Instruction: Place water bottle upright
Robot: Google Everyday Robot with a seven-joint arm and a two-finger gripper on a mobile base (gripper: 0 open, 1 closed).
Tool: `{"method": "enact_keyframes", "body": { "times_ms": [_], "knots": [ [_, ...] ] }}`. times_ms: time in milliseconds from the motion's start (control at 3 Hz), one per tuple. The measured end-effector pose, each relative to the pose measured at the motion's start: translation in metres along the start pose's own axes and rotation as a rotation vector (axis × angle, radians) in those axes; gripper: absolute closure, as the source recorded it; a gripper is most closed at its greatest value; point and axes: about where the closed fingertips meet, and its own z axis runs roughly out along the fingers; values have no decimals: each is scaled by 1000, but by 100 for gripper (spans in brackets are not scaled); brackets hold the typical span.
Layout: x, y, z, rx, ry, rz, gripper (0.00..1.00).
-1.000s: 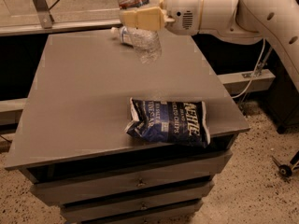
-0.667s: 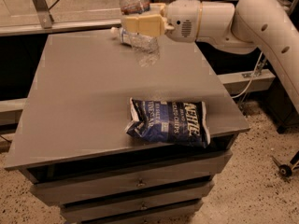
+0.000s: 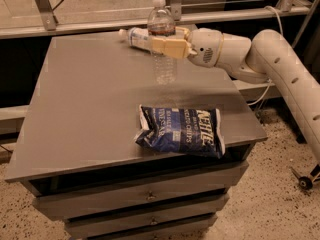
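Note:
The water bottle (image 3: 163, 61) is clear and ribbed, with a white cap and a narrow red-edged label band near its shoulder. It stands upright near the back middle of the grey table (image 3: 85, 109). My gripper (image 3: 162, 46) reaches in from the right and is shut on the bottle's upper body, just below the label band. The bottle's base is at or just above the tabletop; I cannot tell if it touches.
A second bottle (image 3: 135, 36) with a wide white label lies on its side behind the held one. A blue chip bag (image 3: 181, 131) lies near the table's front right. Drawers (image 3: 145, 199) sit below the top. A metal rail runs behind.
The arm has swung the bottle from tilted to upright and brought it down and forward, away from the lying bottle, toward the tabletop.

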Motion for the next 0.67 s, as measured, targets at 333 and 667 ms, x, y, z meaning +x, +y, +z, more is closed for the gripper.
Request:
{"method": "enact_keyframes", "body": {
  "times_ms": [333, 667],
  "knots": [
    [10, -12, -20, 3, -12, 12, 100],
    [15, -20, -39, 3, -70, 14, 100]
  ]
}}
